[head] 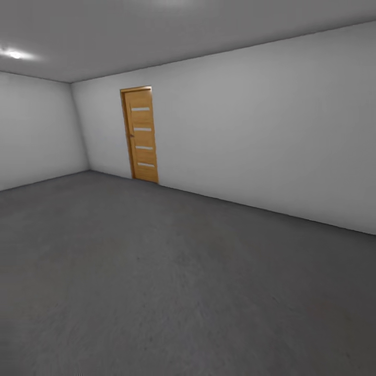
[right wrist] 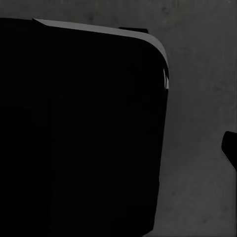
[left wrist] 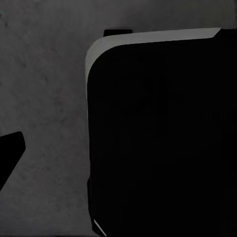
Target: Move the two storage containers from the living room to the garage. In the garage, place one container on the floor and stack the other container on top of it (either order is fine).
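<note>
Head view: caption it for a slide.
Bare garage: grey concrete floor, pale walls, one honey-brown wooden door.

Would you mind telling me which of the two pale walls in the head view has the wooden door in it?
The long wall ahead, running off to the right, holds the honey-brown door, near the corner. The shorter wall at the left is plain.

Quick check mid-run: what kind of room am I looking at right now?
Most likely the garage: a bare room with a dark grey concrete floor, plain pale grey walls, and one honey-brown wooden door set in the far wall.
</note>
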You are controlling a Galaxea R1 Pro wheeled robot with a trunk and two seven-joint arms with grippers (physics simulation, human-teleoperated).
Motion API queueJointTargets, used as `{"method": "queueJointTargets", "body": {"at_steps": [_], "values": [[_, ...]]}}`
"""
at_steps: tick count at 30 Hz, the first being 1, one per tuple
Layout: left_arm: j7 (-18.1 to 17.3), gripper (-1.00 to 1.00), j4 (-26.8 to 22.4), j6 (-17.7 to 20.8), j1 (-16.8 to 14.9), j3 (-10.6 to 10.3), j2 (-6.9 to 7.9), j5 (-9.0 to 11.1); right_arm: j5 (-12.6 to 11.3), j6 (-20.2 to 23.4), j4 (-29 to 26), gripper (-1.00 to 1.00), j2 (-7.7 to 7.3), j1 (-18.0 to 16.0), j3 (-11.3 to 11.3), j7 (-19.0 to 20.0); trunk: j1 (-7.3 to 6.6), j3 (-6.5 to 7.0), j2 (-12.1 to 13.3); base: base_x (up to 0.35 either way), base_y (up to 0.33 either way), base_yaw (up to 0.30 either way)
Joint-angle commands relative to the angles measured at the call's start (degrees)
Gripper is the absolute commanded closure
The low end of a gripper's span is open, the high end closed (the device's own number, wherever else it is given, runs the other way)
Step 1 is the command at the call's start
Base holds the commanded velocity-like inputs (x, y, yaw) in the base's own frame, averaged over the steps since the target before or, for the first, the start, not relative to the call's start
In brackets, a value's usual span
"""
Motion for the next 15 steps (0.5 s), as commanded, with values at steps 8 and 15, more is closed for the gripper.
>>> {"method": "queueJointTargets", "body": {"at_steps": [8, 15], "values": [[-0.1, -1.00, 0.1, -0.2, 0.0, 0.2, -0.92, 0.0, 0.4, -0.3, 0.1, -1.00, -0.01, 0.0, 0.2, 0.0, 0.00, -0.04, 0.0, 0.000, 0.000, 0.300], [-0.2, -1.00, 0.1, 0.1, 0.0, 0.4, -1.12, 0.4, 0.4, -0.3, 0.1, -1.00, 0.00, 0.0, 0.2, 0.0, 0.00, -0.04, 0.0, 0.039, 0.000, 0.300]]}}
